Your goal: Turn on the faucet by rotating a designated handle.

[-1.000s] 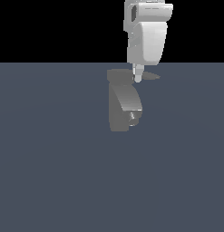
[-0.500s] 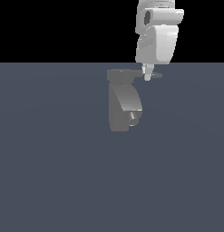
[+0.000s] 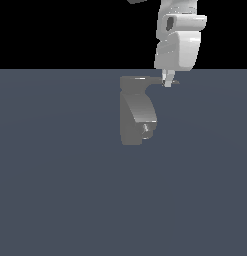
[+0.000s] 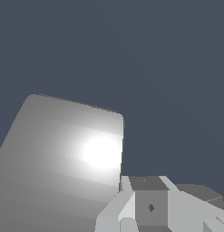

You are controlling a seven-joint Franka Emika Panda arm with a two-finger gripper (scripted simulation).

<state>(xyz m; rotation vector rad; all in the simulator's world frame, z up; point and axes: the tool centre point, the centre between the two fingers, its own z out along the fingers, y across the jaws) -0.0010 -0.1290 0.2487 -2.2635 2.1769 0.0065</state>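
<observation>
Dark slate floor (image 3: 55, 200) holds the faucet (image 3: 137, 117); fingers (image 3: 168, 80) (spread unclear) touch its handle (image 3: 171, 82).

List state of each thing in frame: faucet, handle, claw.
faucet: upright on the flat grey surface, no water visible.
handle: lies flat across the top of the faucet, tip pointing to the exterior view's right.
claw: down at the handle's tip, fingers close together; whether it grips the tip cannot be told. Wrist view shows the faucet body with a bright glare spot, and the claw's fingers at the bottom.
</observation>
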